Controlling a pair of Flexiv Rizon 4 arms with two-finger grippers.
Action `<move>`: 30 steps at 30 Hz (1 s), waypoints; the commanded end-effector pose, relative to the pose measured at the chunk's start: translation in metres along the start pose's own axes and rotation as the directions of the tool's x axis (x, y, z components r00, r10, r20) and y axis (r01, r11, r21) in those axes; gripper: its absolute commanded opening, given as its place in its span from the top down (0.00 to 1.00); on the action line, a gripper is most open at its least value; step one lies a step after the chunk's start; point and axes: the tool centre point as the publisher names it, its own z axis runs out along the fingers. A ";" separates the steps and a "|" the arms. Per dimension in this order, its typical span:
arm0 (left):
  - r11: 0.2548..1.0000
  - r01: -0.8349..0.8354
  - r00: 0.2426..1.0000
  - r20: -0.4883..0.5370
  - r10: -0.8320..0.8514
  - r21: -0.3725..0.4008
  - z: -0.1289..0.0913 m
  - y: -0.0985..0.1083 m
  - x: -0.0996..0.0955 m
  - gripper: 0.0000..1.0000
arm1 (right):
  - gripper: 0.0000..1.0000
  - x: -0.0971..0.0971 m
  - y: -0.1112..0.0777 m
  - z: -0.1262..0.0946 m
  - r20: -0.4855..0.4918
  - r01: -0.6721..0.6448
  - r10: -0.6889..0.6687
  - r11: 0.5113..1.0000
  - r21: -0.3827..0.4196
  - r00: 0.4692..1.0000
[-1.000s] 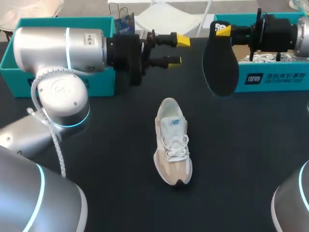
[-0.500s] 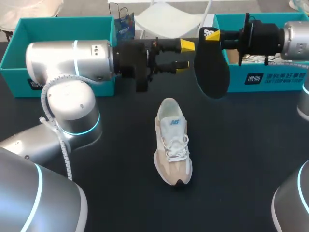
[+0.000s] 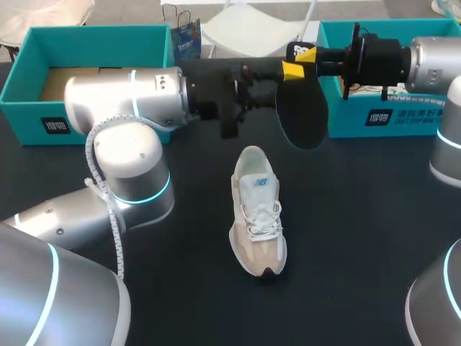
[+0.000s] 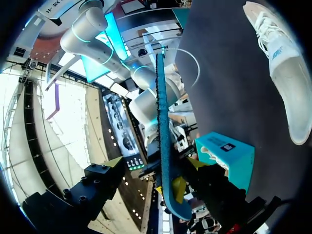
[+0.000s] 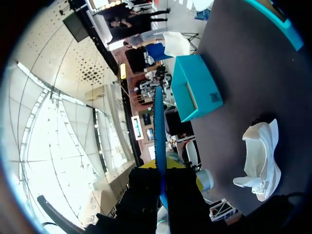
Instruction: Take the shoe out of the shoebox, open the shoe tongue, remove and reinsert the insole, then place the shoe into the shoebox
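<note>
Our right gripper (image 3: 301,52) is clamped on the black insole (image 3: 302,112), up in the air beyond the heel of the shoe (image 3: 258,213). Our left gripper (image 4: 155,164) is spread, with a finger on either side of that insole. The shoe sits on its sole on the table (image 3: 360,238).

The right shoebox (image 3: 403,119) carried a white logo and two short lines of dark print on its teal front wall, too small to spell out. A small dark patch with pale marks showed on this box in the left wrist view. The left shoebox (image 3: 32,119) bore a dark square patch with a white mark near its front corner, and a like patch showed on its side in the right wrist view. The shoe (image 3: 258,223) had a blue logo on its white tongue. The insole (image 3: 302,115) had white print at its heel end, partly hidden and not legible.
</note>
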 end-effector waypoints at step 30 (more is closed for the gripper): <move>0.998 0.063 0.998 0.007 -0.063 -0.025 -0.011 -0.002 0.003 1.00 | 0.00 -0.005 -0.004 -0.011 0.048 0.055 -0.053 0.998 -0.035 0.997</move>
